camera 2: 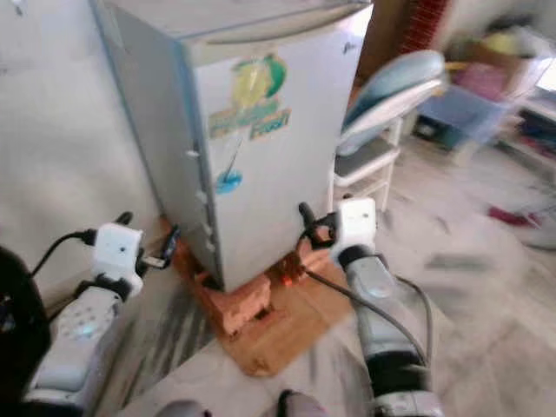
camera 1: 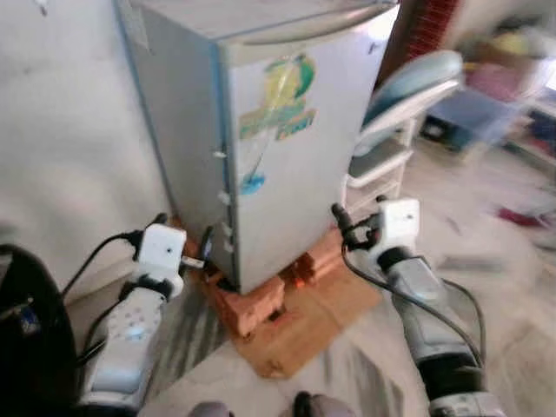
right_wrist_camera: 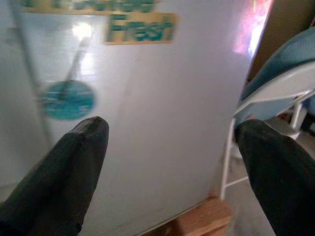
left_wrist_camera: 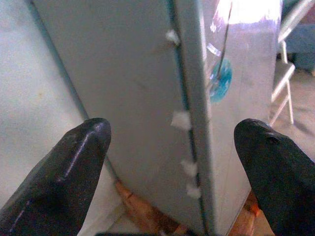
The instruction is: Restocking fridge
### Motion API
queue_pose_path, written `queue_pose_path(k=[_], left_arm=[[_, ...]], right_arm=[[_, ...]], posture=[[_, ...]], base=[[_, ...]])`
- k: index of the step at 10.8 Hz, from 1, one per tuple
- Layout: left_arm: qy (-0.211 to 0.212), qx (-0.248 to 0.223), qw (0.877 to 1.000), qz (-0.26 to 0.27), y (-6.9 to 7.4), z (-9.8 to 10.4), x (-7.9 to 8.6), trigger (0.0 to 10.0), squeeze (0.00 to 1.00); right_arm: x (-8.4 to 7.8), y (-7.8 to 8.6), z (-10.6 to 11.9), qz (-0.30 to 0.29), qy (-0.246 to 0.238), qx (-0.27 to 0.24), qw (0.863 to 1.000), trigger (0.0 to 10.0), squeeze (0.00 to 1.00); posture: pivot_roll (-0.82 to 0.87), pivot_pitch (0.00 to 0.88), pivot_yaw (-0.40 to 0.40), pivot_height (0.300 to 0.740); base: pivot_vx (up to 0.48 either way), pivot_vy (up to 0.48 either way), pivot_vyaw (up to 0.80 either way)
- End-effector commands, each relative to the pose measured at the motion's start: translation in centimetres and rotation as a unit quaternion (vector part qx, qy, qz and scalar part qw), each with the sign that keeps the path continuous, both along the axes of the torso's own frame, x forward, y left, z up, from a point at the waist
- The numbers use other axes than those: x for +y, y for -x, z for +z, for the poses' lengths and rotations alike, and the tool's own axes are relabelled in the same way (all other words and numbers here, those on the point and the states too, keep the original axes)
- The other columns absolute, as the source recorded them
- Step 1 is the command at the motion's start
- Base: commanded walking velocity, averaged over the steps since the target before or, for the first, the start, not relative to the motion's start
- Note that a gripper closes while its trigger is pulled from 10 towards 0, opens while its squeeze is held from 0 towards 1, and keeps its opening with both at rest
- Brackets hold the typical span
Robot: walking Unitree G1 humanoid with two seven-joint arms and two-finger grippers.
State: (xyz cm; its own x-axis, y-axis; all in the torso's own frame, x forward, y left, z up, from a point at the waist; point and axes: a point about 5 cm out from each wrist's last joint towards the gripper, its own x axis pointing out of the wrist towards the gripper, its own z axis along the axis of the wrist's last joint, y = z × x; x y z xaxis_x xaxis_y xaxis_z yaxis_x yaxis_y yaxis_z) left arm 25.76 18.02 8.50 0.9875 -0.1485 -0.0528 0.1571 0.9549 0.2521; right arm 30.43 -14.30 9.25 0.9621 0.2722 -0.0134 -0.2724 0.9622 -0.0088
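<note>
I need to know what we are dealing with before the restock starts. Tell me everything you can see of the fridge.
The fridge is a small, single-door unit in pale silver-grey, seemingly painted metal. Its door is shut, with a yellow and green sticker reading "Fresh" and a blue round mark below. White bits stick along the door seam on its side. It stands upright on bricks atop a wooden board, beside a light wall. The left gripper and right gripper face it, open, not touching.

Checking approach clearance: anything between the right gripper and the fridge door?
Nothing: in the right wrist view the open right gripper faces the closed fridge door across bare space.
</note>
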Motion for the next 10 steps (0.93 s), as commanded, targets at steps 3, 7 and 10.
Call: queue_pose_path(k=[3, 7, 10], left_arm=[[-0.010, -0.021, 1.000, 0.000, -0.34, 0.78, -0.25, 10.0, 0.00], [0.000, -0.016, 1.000, -0.014, -0.22, 0.66, -0.62, 10.0, 0.00], [-0.004, -0.023, 1.000, -0.017, -0.29, 0.83, -0.67, 10.0, 0.00]], right_arm=[[-0.49, -0.26, 0.63, -0.005, 0.006, -0.012, 1.000, 10.0, 0.00], [-0.41, -0.21, 0.66, -0.005, 0.006, -0.012, 1.000, 10.0, 0.00], [-0.46, -0.18, 0.72, -0.005, 0.006, -0.013, 1.000, 10.0, 0.00]], posture=[[0.14, 0.036, -0.035, 0.740], [0.14, 0.043, -0.034, 0.740], [0.14, 0.046, -0.032, 0.740]], base=[[0.000, 0.129, -0.31], [0.000, 0.237, -0.10], [0.000, 0.470, -0.73]])
